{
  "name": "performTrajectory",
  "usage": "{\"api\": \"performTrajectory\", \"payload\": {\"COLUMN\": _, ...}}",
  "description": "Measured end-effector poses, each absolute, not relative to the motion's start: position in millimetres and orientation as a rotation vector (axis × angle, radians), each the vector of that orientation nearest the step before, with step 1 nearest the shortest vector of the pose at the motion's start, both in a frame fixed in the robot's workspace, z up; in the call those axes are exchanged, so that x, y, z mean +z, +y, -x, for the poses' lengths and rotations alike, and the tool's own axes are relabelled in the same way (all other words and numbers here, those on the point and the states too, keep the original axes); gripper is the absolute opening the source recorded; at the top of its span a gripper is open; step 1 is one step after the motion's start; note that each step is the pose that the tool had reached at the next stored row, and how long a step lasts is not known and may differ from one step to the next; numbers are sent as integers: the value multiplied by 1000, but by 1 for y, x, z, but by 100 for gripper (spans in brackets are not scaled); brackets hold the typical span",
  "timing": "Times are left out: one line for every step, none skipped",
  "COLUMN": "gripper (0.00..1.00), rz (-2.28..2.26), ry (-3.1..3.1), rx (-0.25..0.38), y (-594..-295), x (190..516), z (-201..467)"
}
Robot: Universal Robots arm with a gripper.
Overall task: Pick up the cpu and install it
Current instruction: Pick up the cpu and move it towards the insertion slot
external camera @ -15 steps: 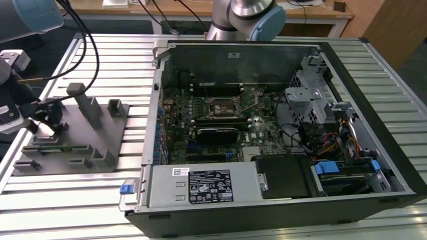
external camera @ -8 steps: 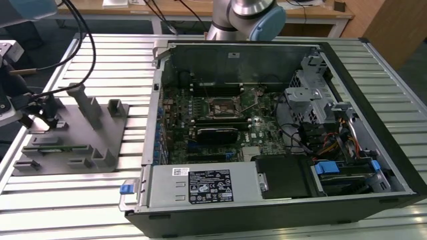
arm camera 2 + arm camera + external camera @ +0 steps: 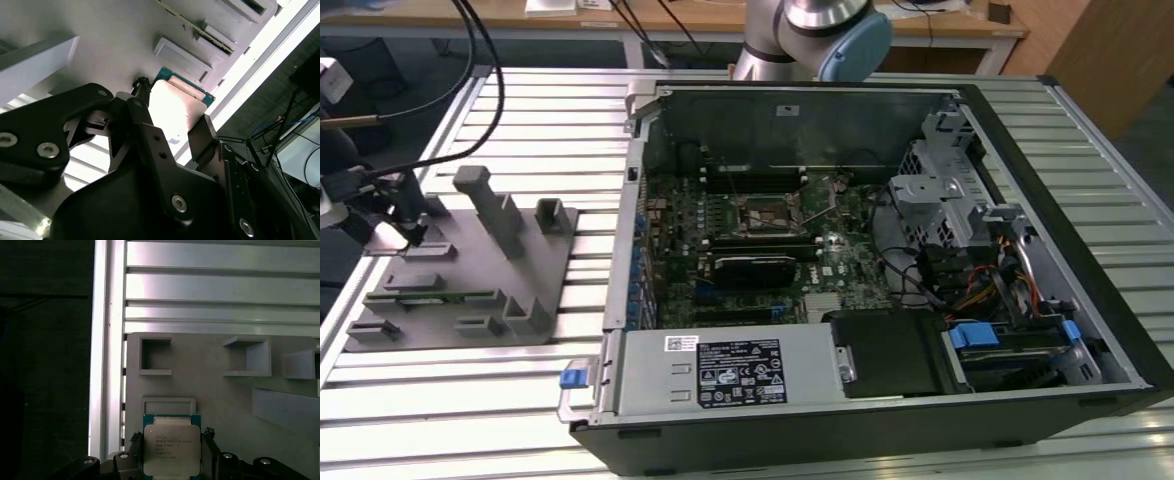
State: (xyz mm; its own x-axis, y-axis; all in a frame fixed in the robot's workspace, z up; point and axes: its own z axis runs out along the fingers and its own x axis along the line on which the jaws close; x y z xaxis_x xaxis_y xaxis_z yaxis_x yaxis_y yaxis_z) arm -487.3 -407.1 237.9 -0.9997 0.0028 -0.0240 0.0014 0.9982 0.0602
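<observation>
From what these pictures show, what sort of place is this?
Probably a robotics lab or test workshop for computer assembly. A robot arm stands at a slatted metal table that bears an open computer case with its motherboard bare, beside a grey holder block; wooden desks with cables stand behind.

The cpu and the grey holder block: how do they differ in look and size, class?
The cpu is small and silvery with a green rim; the holder block is far larger, plain grey. The cpu's top is flat; the holder block carries raised slots. Both are rectangular.
</observation>
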Motion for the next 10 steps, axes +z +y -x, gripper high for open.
{"api": "performTrajectory", "payload": {"gripper": 55, "rz": -3, "ry": 3116, "rx": 94, "y": -407, "x": 241, "z": 487}}
{"api": "performTrajectory", "payload": {"gripper": 55, "rz": -3, "ry": 3116, "rx": 94, "y": -407, "x": 244, "z": 487}}
{"api": "performTrajectory", "payload": {"gripper": 55, "rz": -3, "ry": 3116, "rx": 94, "y": -407, "x": 246, "z": 487}}
{"api": "performTrajectory", "payload": {"gripper": 55, "rz": -3, "ry": 3116, "rx": 94, "y": -407, "x": 249, "z": 487}}
{"api": "performTrajectory", "payload": {"gripper": 55, "rz": -3, "ry": 3116, "rx": 94, "y": -407, "x": 252, "z": 487}}
{"api": "performTrajectory", "payload": {"gripper": 55, "rz": -3, "ry": 3115, "rx": 94, "y": -407, "x": 255, "z": 487}}
{"api": "performTrajectory", "payload": {"gripper": 55, "rz": -3, "ry": 3115, "rx": 94, "y": -407, "x": 257, "z": 487}}
{"api": "performTrajectory", "payload": {"gripper": 55, "rz": -3, "ry": 3115, "rx": 94, "y": -407, "x": 260, "z": 487}}
{"api": "performTrajectory", "payload": {"gripper": 55, "rz": -3, "ry": 3115, "rx": 94, "y": -407, "x": 263, "z": 487}}
{"api": "performTrajectory", "payload": {"gripper": 55, "rz": -3, "ry": 3115, "rx": 94, "y": -407, "x": 266, "z": 487}}
